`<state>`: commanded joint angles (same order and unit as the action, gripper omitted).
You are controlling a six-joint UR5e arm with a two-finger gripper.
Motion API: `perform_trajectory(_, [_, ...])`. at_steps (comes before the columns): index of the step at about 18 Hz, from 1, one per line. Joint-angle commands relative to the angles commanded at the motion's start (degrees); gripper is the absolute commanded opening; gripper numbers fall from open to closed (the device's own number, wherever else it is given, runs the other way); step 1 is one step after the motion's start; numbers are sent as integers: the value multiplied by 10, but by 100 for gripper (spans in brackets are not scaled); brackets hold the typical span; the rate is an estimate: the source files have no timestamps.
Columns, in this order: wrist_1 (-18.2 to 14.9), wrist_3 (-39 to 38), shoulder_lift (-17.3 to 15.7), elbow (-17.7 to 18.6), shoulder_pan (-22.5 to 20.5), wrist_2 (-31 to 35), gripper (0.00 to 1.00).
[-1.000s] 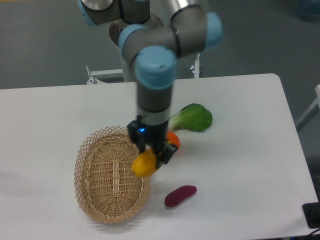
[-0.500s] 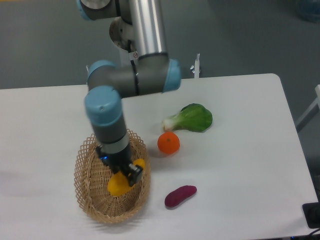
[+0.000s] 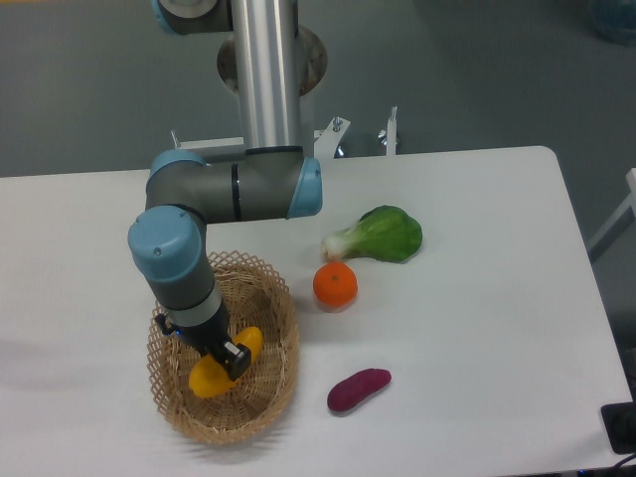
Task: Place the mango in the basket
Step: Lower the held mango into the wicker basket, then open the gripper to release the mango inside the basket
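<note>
The mango [image 3: 221, 369] is a yellow-orange oblong fruit, lying tilted inside the tan wicker basket [image 3: 275, 316] at the table's front left. My gripper [image 3: 214, 355] reaches down into the basket and its fingers are shut on the mango, partly covering its middle. The arm's wrist and blue joint cap stand over the basket's left rim and hide part of it.
A round orange [image 3: 335, 284] sits just right of the basket. A green leafy vegetable [image 3: 386, 235] lies behind the orange. A purple oblong vegetable [image 3: 359, 389] lies at the front, right of the basket. The table's front edge is close below the basket.
My gripper carried the mango from the basket's right rim leftward and down into the basket. The arm swung left with it. The other items have not moved.
</note>
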<state>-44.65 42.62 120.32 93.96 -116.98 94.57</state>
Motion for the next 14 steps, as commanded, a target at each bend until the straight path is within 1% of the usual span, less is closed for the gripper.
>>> perform_trajectory(3, [0,1,1,1,0,0,62])
perform_trajectory(5, [1,2,0,-2,0,2,86])
perform_trajectory(6, [1,2,-1,-4,0,2,95])
perform_trajectory(7, [1,4,-3,-4,0,2,100])
perform_trajectory(12, [-1,11,-15,-11,-4,-1,100])
perform_trajectory(14, [-5,28,-30,-11,-17,-4,100])
